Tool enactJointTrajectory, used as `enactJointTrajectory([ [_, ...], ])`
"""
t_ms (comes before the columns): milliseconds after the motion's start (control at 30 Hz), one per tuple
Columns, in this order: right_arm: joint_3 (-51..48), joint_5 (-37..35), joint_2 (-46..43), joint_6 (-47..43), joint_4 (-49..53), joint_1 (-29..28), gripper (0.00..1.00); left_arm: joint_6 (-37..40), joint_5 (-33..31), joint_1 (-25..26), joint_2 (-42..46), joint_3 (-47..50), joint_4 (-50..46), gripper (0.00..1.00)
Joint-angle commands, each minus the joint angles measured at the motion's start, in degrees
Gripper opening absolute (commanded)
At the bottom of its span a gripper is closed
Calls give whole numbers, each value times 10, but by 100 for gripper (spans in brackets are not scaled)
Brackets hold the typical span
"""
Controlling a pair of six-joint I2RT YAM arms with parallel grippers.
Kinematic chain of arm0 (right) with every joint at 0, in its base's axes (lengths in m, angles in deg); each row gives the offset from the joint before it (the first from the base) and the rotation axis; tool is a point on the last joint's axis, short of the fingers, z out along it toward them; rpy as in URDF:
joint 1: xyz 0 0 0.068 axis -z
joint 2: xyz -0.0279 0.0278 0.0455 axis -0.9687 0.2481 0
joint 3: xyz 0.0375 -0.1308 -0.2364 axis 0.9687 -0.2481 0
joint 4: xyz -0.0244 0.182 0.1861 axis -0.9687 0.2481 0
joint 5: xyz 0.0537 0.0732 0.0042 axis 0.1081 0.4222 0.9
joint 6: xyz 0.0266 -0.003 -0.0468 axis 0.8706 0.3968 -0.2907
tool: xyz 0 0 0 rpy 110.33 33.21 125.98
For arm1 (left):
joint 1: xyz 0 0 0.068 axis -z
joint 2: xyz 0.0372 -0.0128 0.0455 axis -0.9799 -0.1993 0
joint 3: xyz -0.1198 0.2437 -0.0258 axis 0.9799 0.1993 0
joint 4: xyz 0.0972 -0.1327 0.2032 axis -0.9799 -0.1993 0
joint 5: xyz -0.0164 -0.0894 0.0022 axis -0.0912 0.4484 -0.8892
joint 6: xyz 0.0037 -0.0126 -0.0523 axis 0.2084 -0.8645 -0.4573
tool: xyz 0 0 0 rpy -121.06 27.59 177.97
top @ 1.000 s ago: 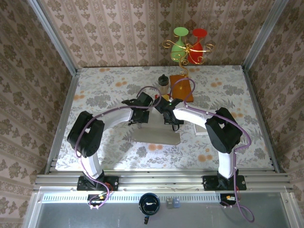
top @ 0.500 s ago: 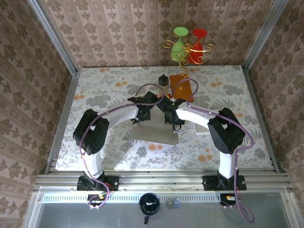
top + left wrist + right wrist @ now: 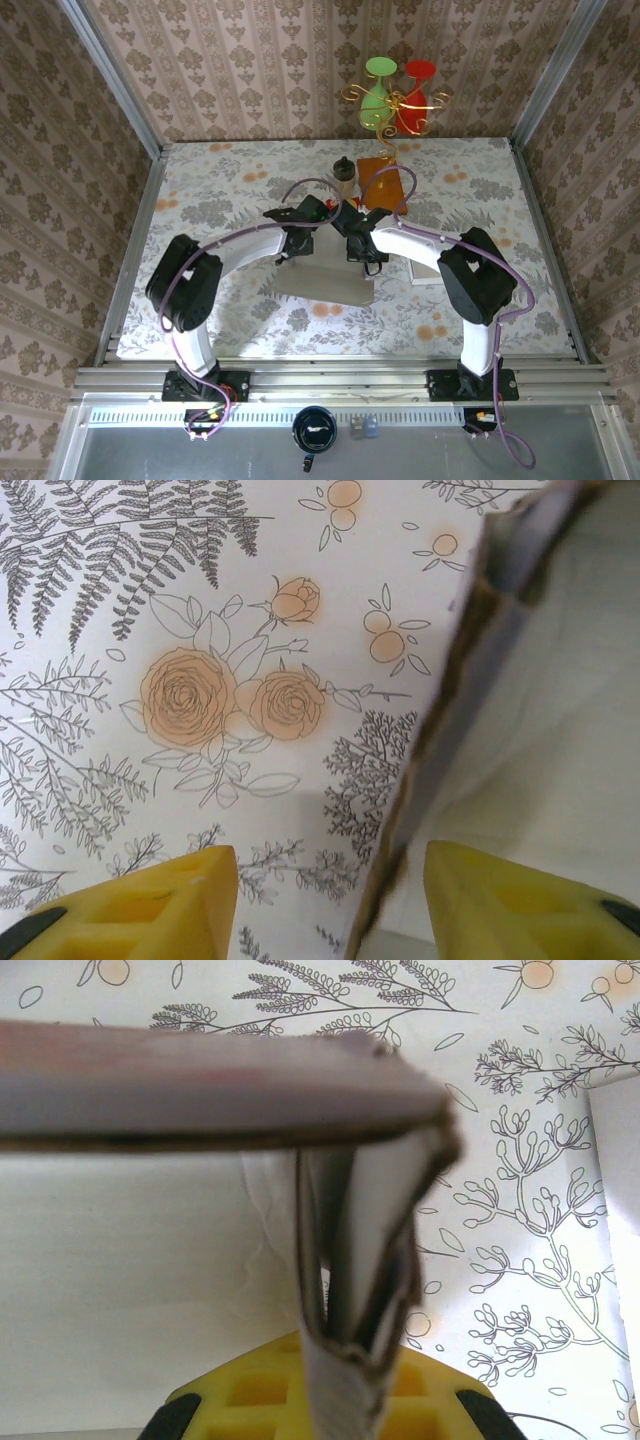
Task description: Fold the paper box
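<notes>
The paper box (image 3: 325, 285) is a pale cardboard piece lying mid-table, partly folded, with its far side raised under both wrists. My left gripper (image 3: 297, 245) stands open over its left wall. In the left wrist view, the wall's brown raw edge (image 3: 420, 780) runs up between the two yellow fingers (image 3: 150, 905), nearer the right one, with a gap on either side. My right gripper (image 3: 362, 258) is shut on a doubled flap of the box (image 3: 350, 1260), which rises upright from its yellow fingers (image 3: 250, 1390). A flat panel (image 3: 200, 1085) crosses above it.
A wire stand with a green and a red glass (image 3: 398, 95) is at the back. A dark bottle (image 3: 345, 175) and a brown flat box (image 3: 385, 185) sit just behind the grippers. A white slab (image 3: 425, 275) lies right of the paper box.
My left gripper has opened and let go of the box's left wall. The left arm swung slightly right, then back a little. The right gripper keeps its hold on the flap.
</notes>
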Motion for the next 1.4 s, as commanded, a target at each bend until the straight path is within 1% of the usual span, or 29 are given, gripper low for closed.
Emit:
enactJointTrajectory([
  [0, -11, 22, 35, 5, 7, -1, 0, 17, 37, 49, 50, 22, 13, 55],
  [167, -5, 31, 42, 18, 13, 0, 0, 39, 99, 44, 85, 48, 46, 58],
  [300, 0, 33, 43, 31, 23, 1, 0, 28, 117, 33, 113, 64, 44, 58],
  [500, 8, 55, 43, 73, 59, 8, 0, -4, 137, 5, 197, 86, 46, 60],
  [600, 16, 65, 49, 114, 90, 8, 0, -16, 147, -16, 241, 89, 39, 60],
  [700, 18, 82, 49, 161, 112, 13, 0, -19, 153, -49, 283, 88, 22, 60],
  [900, 17, 152, 38, 289, 143, 20, 0, 3, 179, -129, 347, 80, -42, 60],
  [1000, 17, 192, 40, 346, 147, 23, 0, 15, 198, -154, 373, 91, -64, 59],
  [1067, 26, 212, 48, 378, 164, 24, 0, 19, 213, -162, 386, 99, -76, 59],
  [1133, 40, 237, 63, 404, 190, 27, 0, 20, 216, -162, 396, 106, -95, 59],
  [1167, 46, 247, 69, 417, 203, 27, 0, 21, 219, -179, 401, 111, -102, 59],
  [1233, 51, 261, 75, 446, 221, 26, 0, 22, 224, -180, 412, 125, -108, 59],
  [1367, 27, 285, 67, 520, 213, 20, 0, 19, 246, -181, 428, 158, -108, 58],
])
